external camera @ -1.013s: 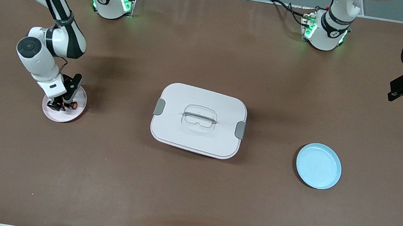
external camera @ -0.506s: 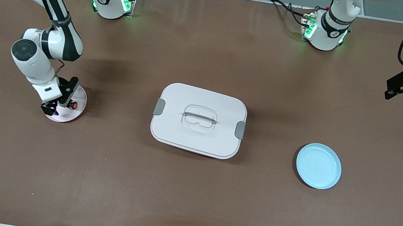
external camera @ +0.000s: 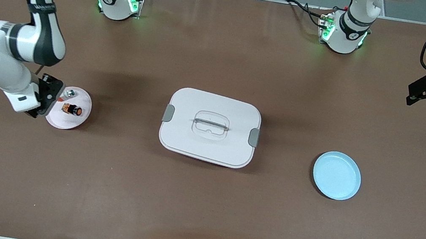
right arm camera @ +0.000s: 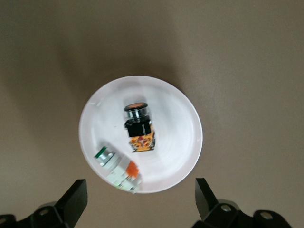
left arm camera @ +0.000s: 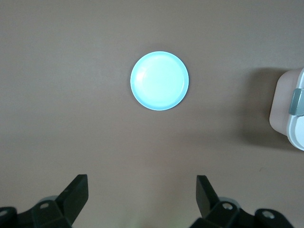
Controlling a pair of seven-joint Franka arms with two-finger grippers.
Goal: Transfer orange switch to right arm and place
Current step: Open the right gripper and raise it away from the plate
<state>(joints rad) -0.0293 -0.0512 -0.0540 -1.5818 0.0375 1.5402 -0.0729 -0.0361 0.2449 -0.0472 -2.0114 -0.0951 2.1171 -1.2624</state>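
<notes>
The orange switch point(external camera: 72, 109) lies on its side on a small white plate point(external camera: 78, 121) toward the right arm's end of the table. In the right wrist view the switch point(right arm camera: 138, 127) shows its black body, orange bands and round end, near the middle of the plate point(right arm camera: 185, 118). My right gripper point(external camera: 36, 108) is open and empty, raised over the plate's rim and the table beside it; its own view shows the gripper point(right arm camera: 140, 202) with its jaws wide apart. My left gripper point(external camera: 418, 94) is open and empty, held high over the left arm's end of the table, and also shows in its own view point(left arm camera: 142, 197).
A small silver piece with green and orange marks point(right arm camera: 118, 168) shares the white plate point(external camera: 69, 93). A white lidded box point(external camera: 210, 126) stands mid-table. A light blue plate point(external camera: 336, 175) lies toward the left arm's end and shows in the left wrist view point(left arm camera: 159, 80).
My right gripper has let go of the orange switch, risen and drawn off toward the right arm's end of the table. The switch now lies uncovered on the plate. The left arm barely moved.
</notes>
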